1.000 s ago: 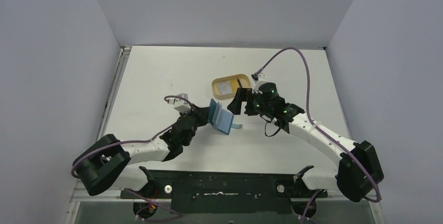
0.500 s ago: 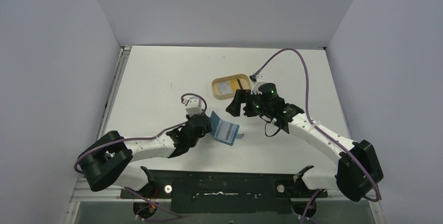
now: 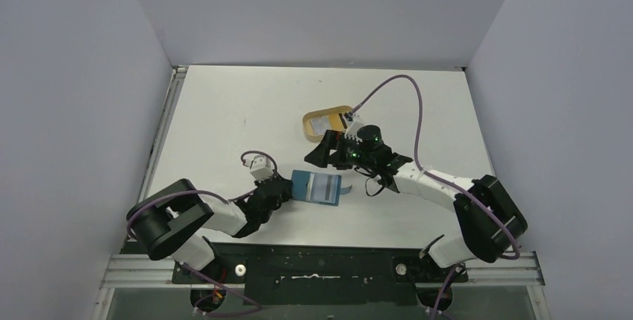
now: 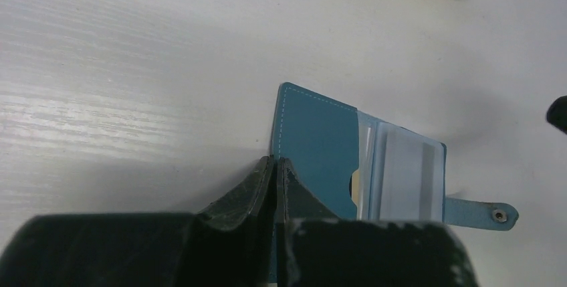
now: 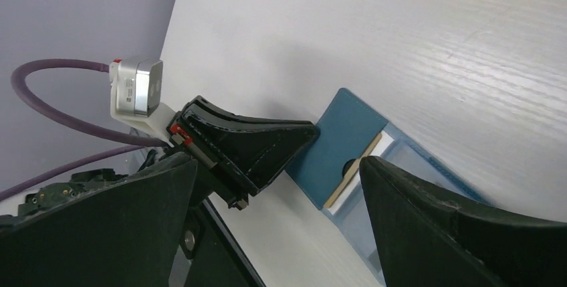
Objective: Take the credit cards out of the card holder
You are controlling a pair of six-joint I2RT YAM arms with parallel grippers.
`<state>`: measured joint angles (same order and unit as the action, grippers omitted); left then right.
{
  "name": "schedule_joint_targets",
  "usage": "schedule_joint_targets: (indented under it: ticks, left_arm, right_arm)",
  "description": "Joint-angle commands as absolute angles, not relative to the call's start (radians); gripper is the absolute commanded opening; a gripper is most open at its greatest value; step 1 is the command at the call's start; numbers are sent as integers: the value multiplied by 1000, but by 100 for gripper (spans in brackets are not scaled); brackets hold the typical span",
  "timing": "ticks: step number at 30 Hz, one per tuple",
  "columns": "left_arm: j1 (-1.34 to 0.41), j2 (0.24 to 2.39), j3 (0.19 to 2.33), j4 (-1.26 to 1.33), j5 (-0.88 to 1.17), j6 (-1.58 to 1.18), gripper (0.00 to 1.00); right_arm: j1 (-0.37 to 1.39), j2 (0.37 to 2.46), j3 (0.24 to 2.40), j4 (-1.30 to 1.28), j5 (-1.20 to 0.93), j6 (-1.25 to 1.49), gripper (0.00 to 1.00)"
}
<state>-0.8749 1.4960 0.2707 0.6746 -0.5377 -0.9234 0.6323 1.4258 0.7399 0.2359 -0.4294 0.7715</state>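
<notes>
The teal card holder [image 3: 316, 187] lies open and flat on the table, snap tab [image 4: 481, 212] to its right. My left gripper [image 3: 288, 189] is shut on the holder's left flap [image 4: 317, 141], the flap's edge pinched between the fingers. A tan credit card edge [image 4: 355, 186] shows at the notch of the inner slot [image 5: 354, 174]. A whitish card [image 3: 321, 124] and a gold-tan card with a dark stripe [image 3: 342, 118] lie in the tray. My right gripper [image 3: 322, 154] hangs open just behind the holder [image 5: 337, 141], touching nothing.
The tan oval tray [image 3: 307, 127] stands at mid table behind the right gripper. Purple cables loop over both arms. The black mounting rail [image 3: 321, 264] runs along the near edge. Grey walls close in the left, right and back.
The left arm pulled back toward the near edge and laid the tilted holder down flat and open. The right gripper followed, moving left and nearer, still open.
</notes>
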Motion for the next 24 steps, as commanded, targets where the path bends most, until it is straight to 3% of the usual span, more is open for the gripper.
schedule_joint_targets:
  ticks: [1,7,24]
  left_arm:
    - [-845,1601,208,954,-487,-981,0]
    - [-807,1889,144,1390,-412,-1068,0]
    - [-753,1963,131,1404,-348,-1174,0]
  right_arm:
    - [665,1485,750,490,-476,870,100]
    - [669,1596,754,658,-522,973,100]
    - [658,1884,710,939,-462,1182,100]
